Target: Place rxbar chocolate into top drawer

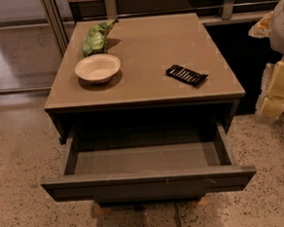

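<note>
The rxbar chocolate (pixel 186 75), a small flat black wrapper with thin white stripes, lies on the right part of the cabinet top (pixel 147 46), near the front edge. The top drawer (pixel 148 181) is pulled out wide below it, and its grey inside shows nothing in it. My gripper (pixel 276 90) is at the right edge of the view, beside the cabinet and to the right of the bar, well above the height of the cabinet top. It is partly cut off by the frame edge and holds nothing that I can see.
A cream bowl (pixel 98 67) stands on the left of the cabinet top, with a green leafy-looking bag (pixel 95 39) right behind it. Speckled floor surrounds the cabinet. A glass wall with metal posts runs behind it.
</note>
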You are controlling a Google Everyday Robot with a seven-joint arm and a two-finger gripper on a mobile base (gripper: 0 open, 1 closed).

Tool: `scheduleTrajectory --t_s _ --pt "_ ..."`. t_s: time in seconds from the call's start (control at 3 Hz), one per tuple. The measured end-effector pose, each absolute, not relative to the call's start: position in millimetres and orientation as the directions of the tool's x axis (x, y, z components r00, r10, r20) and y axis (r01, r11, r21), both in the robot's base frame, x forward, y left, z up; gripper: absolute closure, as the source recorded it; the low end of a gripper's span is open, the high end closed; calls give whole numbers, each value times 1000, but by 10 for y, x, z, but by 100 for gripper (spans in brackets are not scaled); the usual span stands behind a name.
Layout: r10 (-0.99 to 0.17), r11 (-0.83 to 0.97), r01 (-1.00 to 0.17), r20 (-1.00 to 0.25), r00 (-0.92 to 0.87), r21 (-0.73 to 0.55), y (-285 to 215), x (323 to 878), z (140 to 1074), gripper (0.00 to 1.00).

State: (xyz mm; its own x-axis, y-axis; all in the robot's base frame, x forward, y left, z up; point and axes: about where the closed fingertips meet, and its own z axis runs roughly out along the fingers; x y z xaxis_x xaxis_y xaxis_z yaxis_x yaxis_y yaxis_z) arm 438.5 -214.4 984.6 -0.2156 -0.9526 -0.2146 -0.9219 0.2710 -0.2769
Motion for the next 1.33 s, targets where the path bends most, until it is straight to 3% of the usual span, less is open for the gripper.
scheduleTrajectory --t_s 0.33,0.67,1.33 --pt "-953 271 -922 -215 -216 -277 -2144 4386 9846 0" --pt "-922 336 -896 -294 -251 -289 -2210 4619 9777 0" --pt "-825 474 -858 -441 -354 -198 -2339 5329 9562 0"
